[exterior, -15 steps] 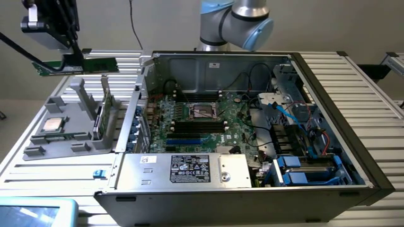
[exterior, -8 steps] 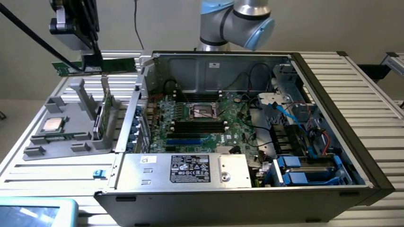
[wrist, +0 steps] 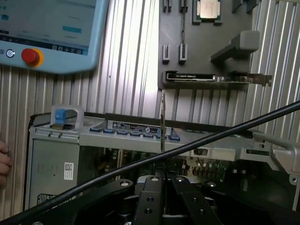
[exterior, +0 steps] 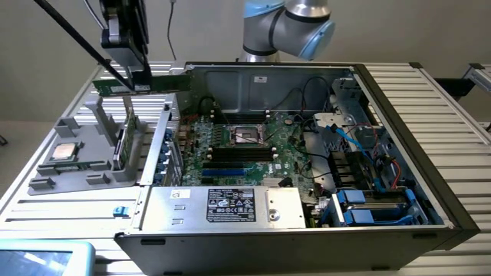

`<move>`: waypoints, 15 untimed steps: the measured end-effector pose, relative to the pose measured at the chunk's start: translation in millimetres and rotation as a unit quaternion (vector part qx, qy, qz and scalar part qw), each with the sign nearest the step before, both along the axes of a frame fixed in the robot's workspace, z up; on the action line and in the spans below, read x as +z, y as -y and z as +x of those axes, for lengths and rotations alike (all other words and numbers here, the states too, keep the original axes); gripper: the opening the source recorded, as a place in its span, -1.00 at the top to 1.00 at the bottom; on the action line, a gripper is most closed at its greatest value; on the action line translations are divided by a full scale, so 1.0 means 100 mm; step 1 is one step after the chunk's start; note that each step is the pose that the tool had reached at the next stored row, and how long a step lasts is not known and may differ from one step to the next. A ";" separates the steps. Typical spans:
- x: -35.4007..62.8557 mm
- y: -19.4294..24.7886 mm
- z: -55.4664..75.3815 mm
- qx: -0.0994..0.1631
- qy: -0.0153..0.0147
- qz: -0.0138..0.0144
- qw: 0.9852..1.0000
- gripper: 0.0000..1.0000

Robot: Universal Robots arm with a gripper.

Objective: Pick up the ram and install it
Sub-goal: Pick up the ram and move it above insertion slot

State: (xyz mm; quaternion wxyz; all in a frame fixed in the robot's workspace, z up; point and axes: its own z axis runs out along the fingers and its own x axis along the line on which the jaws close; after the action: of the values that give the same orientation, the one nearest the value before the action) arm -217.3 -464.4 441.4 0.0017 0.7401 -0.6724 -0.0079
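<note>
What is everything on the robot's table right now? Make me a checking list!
Surface: ribbed metal table carrying an open computer case.
Job's things: ram held in the air, above the case's edge at the exterior view's left; black slots on the board inside are bare.
Clutter: grey tray with a silver chip and an upright card.
Grippers: gripper shut on the ram.
Cables: black cable running past the gripper; blue cables inside the case.
Surroundings: control tablet with a red button; a person's hand beside the case.
</note>
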 end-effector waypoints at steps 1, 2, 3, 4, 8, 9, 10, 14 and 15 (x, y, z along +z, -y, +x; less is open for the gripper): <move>-0.014 0.000 0.04 0.000 0.000 0.000 1.000 0.77; -0.029 0.000 0.09 0.000 0.000 0.000 1.000 0.77; -0.045 0.000 0.14 0.000 0.000 0.000 1.000 0.77; -0.061 0.000 0.18 0.000 0.000 0.000 1.000 0.77; -0.134 -0.005 0.33 -0.001 0.000 0.001 1.000 0.77; -0.151 -0.006 0.36 -0.002 0.000 0.001 1.000 0.77; -0.170 -0.008 0.39 -0.003 0.000 0.002 1.000 0.77; -0.233 -0.014 0.50 -0.006 0.000 0.003 1.000 0.77; -0.234 -0.015 0.52 -0.006 0.000 0.003 1.000 0.77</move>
State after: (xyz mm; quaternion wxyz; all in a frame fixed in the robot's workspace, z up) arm -165.6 -463.0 418.0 -0.0009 0.7360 -0.6769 -0.0102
